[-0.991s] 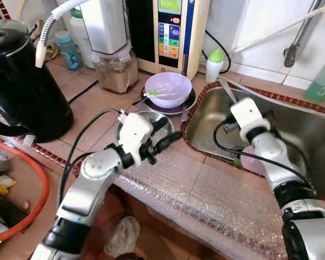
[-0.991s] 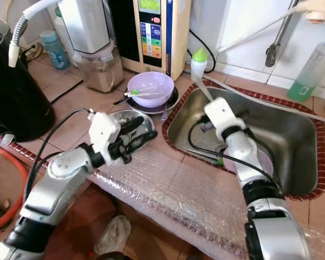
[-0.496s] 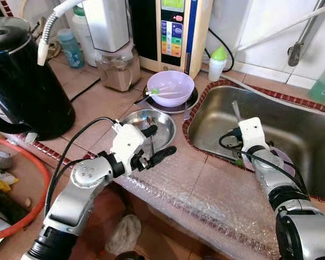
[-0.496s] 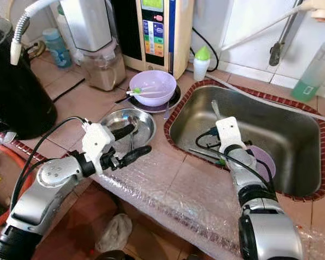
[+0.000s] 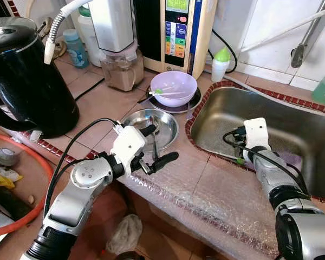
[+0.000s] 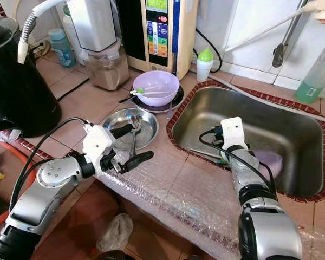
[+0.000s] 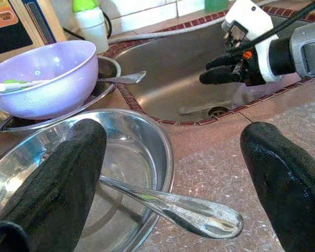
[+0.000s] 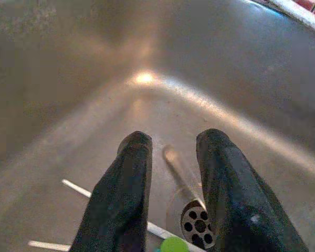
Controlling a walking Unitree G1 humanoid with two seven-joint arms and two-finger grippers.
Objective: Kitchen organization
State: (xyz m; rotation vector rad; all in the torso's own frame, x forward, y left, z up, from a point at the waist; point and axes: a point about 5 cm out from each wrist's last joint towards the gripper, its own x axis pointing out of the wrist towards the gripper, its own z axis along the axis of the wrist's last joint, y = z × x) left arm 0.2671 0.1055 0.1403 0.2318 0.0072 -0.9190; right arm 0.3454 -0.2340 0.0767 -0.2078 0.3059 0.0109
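Sink (image 5: pixel 292 116): right gripper (image 8: pixel 173 194) has dropped from above the basin to low inside it over the last second, fingers a narrow gap apart, holding nothing; drain and thin utensils just beneath. Likely drawing back up next.

Steel dish (image 5: pixel 165 123) on the counter, beside the purple bowl (image 5: pixel 176 86). Left gripper (image 5: pixel 154 146) hovers over its near edge, fingers spread wide, empty.

Spoon (image 7: pixel 168 207) lies across the dish rim, apparently just released.

The right tool (image 8: pixel 170 173) hides most of the green-tipped sticks (image 8: pixel 121 220) beneath it; the utensil (image 8: pixel 181 170) between its fingers is a blur. Purple plate (image 6: pixel 268 160) sits half behind that arm.
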